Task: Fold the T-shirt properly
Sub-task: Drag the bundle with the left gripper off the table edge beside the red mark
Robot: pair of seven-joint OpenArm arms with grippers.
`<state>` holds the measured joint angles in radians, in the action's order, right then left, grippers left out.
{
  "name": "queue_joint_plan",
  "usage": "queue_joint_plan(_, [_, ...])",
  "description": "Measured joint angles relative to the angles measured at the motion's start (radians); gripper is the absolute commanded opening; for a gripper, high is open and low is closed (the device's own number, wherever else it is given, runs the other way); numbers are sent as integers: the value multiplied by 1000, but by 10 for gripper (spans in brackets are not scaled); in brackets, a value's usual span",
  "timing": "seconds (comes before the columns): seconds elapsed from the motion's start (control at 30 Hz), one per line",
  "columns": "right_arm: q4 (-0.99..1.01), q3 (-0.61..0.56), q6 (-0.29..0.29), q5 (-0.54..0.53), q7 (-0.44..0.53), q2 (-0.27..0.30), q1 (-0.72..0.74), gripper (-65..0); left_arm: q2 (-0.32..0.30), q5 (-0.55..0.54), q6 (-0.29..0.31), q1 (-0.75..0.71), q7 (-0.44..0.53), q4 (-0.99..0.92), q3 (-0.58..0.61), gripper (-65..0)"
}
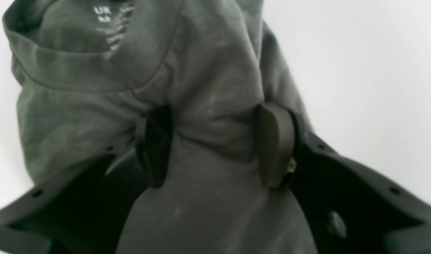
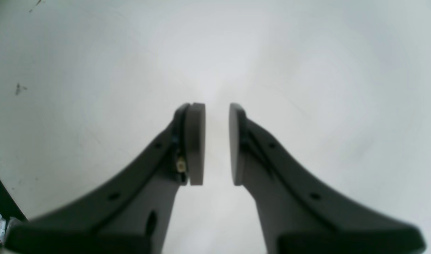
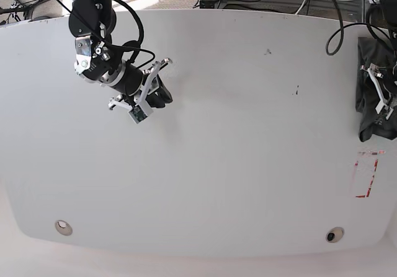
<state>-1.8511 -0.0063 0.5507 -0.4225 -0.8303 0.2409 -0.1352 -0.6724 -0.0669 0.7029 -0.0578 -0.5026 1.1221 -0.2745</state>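
The bunched T-shirt [image 1: 208, 106] is pinched by the left gripper [image 1: 213, 144] at the table [image 3: 217, 134] edge, the right gripper [image 2: 217, 144] is kept slightly apart and empty, and next the cloth should probably be carried to the middle and spread.

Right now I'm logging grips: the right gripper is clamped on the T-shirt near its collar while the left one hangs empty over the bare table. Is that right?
The arms are swapped. The left wrist view shows the left gripper clamped on the T-shirt near its collar; the right gripper hangs empty over the bare table, pads slightly apart.
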Motion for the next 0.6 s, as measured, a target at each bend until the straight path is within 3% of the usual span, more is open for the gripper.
queue_joint_plan(0.2, [-14,-1,0,-3,9,-3,-8,-542,-89,60,-5,105,-74,-149,4,-299])
queue_joint_plan(0.6, [-14,0,0,1,12,-2,-18,-542,-111,56,1,253,-81,-102,6,-299])
